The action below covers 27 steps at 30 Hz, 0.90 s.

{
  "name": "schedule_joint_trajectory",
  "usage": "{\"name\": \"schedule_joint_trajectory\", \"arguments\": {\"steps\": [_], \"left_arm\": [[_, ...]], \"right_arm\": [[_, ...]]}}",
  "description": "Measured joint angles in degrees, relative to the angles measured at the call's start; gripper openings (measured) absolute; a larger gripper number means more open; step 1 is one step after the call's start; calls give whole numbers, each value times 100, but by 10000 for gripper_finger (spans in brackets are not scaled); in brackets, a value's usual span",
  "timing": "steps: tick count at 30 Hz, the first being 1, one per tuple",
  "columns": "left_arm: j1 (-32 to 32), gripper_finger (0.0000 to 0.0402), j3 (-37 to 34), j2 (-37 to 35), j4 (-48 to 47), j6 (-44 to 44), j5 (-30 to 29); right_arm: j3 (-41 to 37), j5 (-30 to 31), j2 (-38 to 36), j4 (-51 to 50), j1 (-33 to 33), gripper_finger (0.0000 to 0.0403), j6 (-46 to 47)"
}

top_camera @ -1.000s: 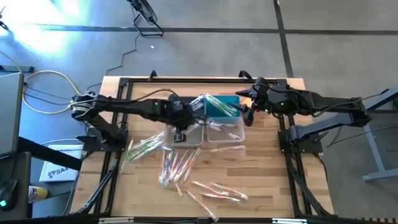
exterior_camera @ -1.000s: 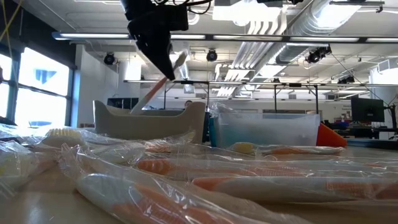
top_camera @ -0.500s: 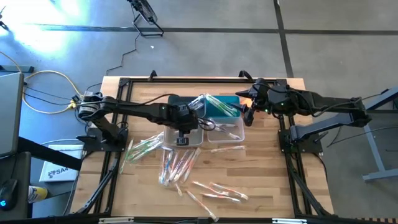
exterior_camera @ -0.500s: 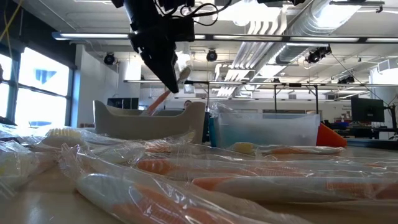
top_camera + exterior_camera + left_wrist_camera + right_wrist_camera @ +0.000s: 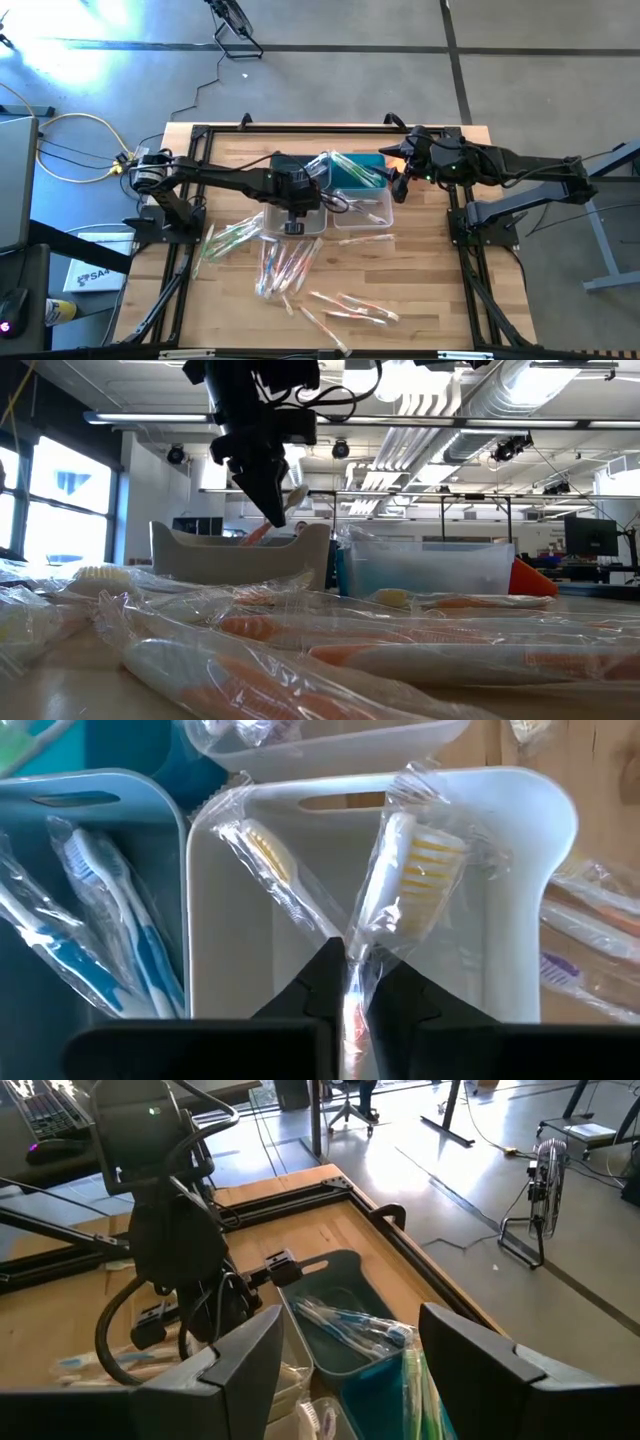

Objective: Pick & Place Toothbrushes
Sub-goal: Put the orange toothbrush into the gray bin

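Note:
My left gripper (image 5: 291, 224) hangs over the white bin (image 5: 268, 228), shut on a wrapped toothbrush (image 5: 408, 870) with yellow-white bristles and a pink handle (image 5: 258, 532). Another wrapped toothbrush (image 5: 268, 868) lies inside the white bin (image 5: 525, 870). Blue toothbrushes (image 5: 100, 915) lie in the teal bin (image 5: 355, 170) beside it. Many wrapped toothbrushes (image 5: 285, 265) lie loose on the table nearer the front. My right gripper (image 5: 400, 178) waits open above the far right of the bins, and nothing is between its fingers (image 5: 250, 1355). My left gripper pinches the toothbrush, through its clear wrapper, on the handle just below the head (image 5: 358, 958) between its two fingers. The fingers slant down from above. The brush is tilted, its head (image 5: 293, 497) above the fingertips and its handle end down behind the bin's wall (image 5: 240, 555).
A clear bin (image 5: 362, 212) with a few toothbrushes stands right of the white one. More loose toothbrushes lie at the front (image 5: 350, 308) and left (image 5: 230, 238) of the table. A black frame (image 5: 190, 140) runs round the table's edges.
My left gripper has sunk toward the white bin with the toothbrush still in its fingers. The brush's handle end has dropped behind the bin's wall in the low view. My right arm has kept still.

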Motion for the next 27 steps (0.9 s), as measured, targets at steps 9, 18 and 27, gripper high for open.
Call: {"name": "schedule_joint_trajectory", "arguments": {"steps": [9, 18, 27], "left_arm": [[0, 104, 0, 0, -38, -68, 1], [0, 133, 55, -46, -142, -159, 106], [0, 126, 792, -46, -330, -222, 127]], "right_arm": [[0, -22, 0, -7, 0, 227, -7], [0, -22, 0, -195, 0, 227, -7], [2, -22, 0, -247, 0, 227, -9]]}}
